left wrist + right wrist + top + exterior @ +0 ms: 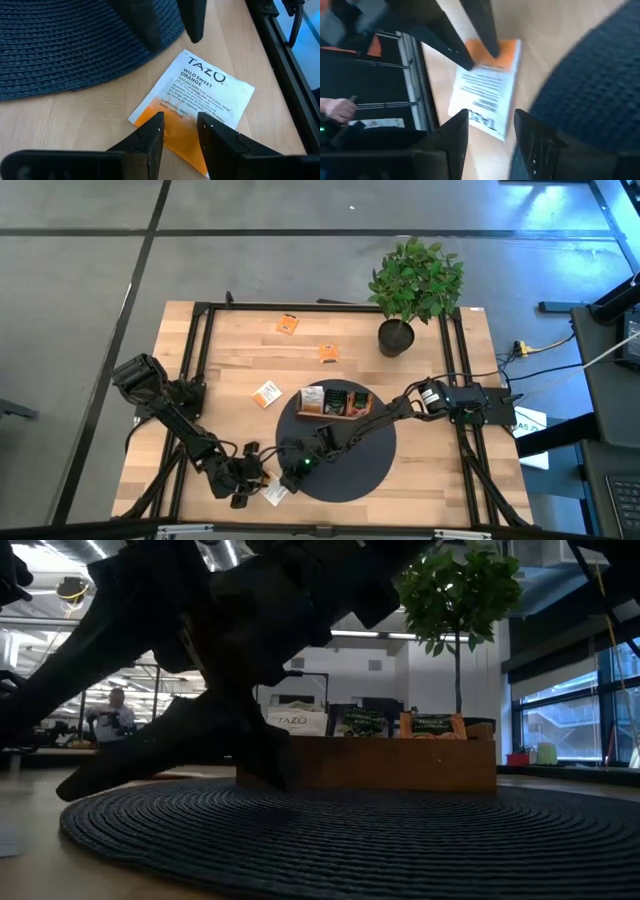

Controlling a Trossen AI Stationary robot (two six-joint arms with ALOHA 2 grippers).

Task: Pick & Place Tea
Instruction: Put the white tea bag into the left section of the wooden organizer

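A white-and-orange tea sachet (200, 95) lies flat on the wood by the table's near edge, just left of the round dark mat (365, 465). My left gripper (180, 125) is open, its fingertips at the sachet's orange end. From the mat side, my right gripper (490, 122) is open over the sachet's white end (482, 117). The brown wooden tray (337, 415) stands on the mat with several sachets upright in it. Three more sachets (267, 393) (327, 352) (287, 324) lie flat on the bare wood farther back. My left gripper comes slanting down from the table's left, and its fingertips (470, 62) stand at the sachet's orange end (180, 137). I cannot tell whether they touch it. The sachet lies flat on the wood. My right gripper touches nothing that shows.
A potted plant (410, 290) stands at the far right of the table. Black frame rails (195, 370) (462, 360) run along both sides. In the low view the dark arms fill the left, with the tray (380, 762) behind them.
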